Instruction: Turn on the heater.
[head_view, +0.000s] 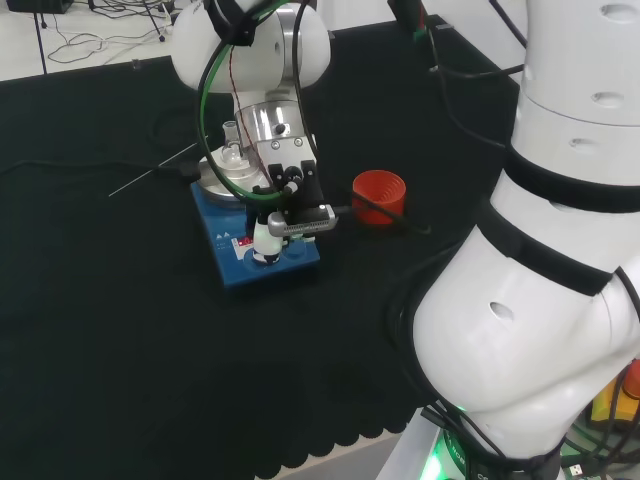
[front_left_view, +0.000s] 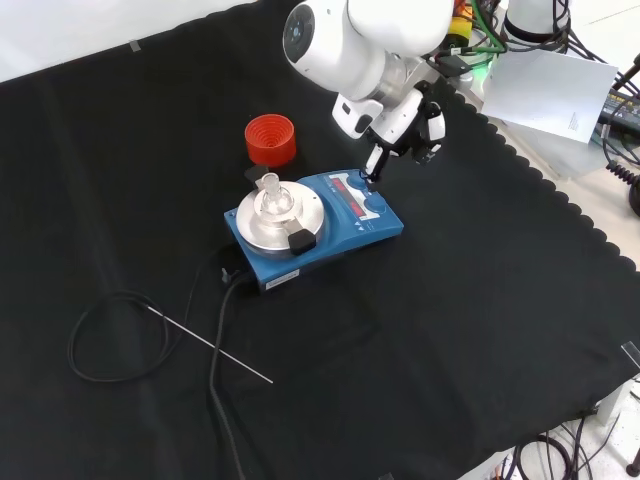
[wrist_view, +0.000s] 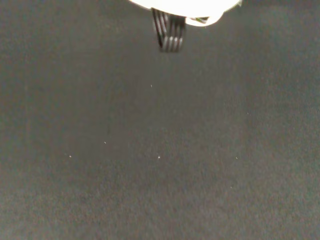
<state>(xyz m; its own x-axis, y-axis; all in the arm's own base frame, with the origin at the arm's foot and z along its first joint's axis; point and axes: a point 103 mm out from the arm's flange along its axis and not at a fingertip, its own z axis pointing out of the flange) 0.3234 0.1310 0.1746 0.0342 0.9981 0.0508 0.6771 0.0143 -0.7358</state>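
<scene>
Blue hotplate heater (front_left_view: 318, 222) sits mid-desk (front_left_view: 480, 330) on black cloth, round steel plate toward the front view's left, control panel toward its right. A small clear glass flask (front_left_view: 272, 197) stands on the plate. Red ribbed ring stand (front_left_view: 271, 139) lies just behind the heater in the front view. A thin rod (front_left_view: 210, 345) and a black cable (front_left_view: 100, 340) lie nearer the camera.

Hand (front_left_view: 405, 125) hovers over the panel end, fingers pointing down at the controls, nearly closed, holding nothing. Contact: cannot tell.

Judgement: the step is turning the control knob. Turn the knob, keep the wrist clear of the flask, avoid shoving the base sideways.
</scene>
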